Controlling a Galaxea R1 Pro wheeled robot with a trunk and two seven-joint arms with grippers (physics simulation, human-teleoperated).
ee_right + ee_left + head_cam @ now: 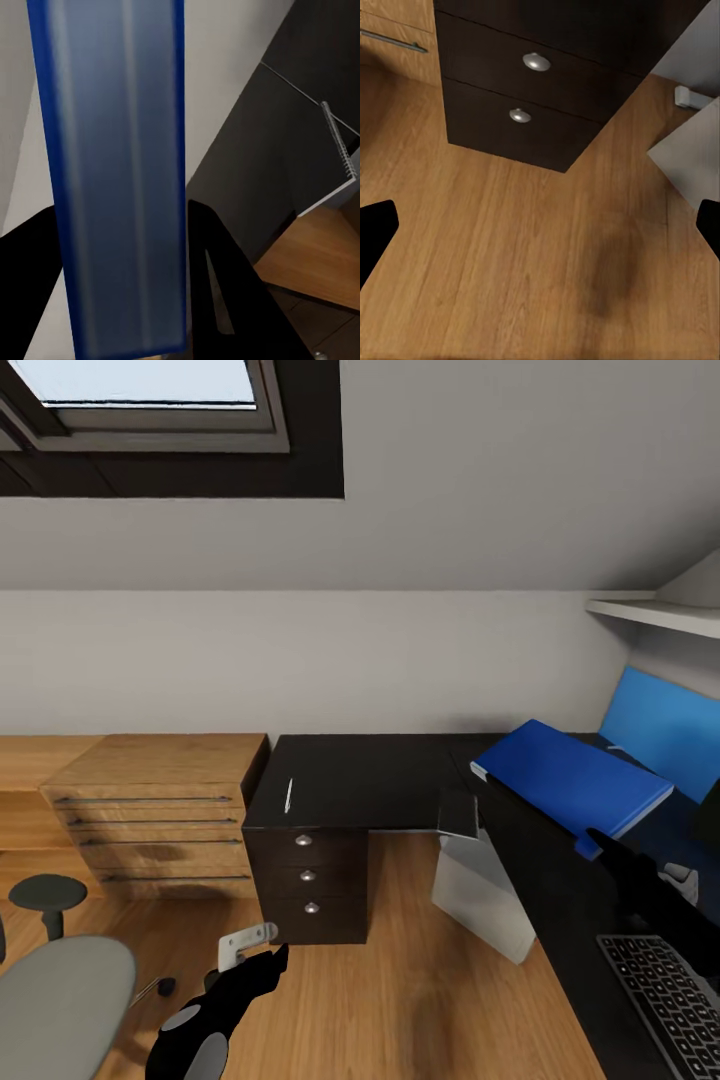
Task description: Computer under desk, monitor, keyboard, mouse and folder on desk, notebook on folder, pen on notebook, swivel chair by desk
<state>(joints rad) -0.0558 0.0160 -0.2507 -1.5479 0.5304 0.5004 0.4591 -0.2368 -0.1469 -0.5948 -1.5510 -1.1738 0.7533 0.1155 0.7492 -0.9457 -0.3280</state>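
The right gripper (597, 847) clamped the blue folder (570, 775) above the desk (360, 780) at three o'clock; lowering it flat seemed wisest. The left gripper (262, 952) hung open.

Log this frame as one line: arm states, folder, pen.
right gripper: shut on folder, held over desk | left gripper: open, above floor | pen: lying on desk

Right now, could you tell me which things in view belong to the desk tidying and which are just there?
Job:
folder in the right tool
pen
notebook
keyboard
desk
swivel chair

Just there:
wooden drawer unit
blue wall panel
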